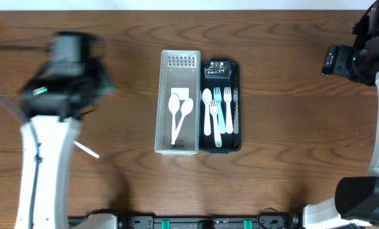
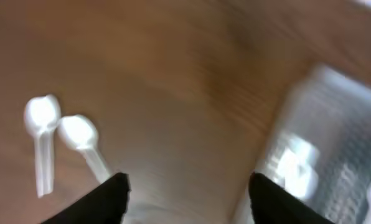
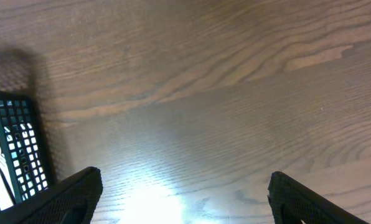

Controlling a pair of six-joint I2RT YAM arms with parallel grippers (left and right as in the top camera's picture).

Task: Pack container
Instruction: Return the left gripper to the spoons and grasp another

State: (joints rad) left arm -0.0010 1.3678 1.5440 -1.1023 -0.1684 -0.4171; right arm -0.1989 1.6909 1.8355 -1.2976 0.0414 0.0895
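Wooden counter | spoons loose left of clear tray | left fingers spread for pickup | right fingers spread, idle

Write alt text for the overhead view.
A clear tray holding two white spoons sits beside a black tray of forks and a spoon on a wooden table. The left arm, blurred, and right arm flank them.

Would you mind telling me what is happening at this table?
Two arms are packing plastic cutlery into two trays. The clear tray holds two spoons; the black tray holds forks and a spoon. The left gripper, open and empty, hovers near two loose spoons on the table. The right gripper hangs open, off to the side.
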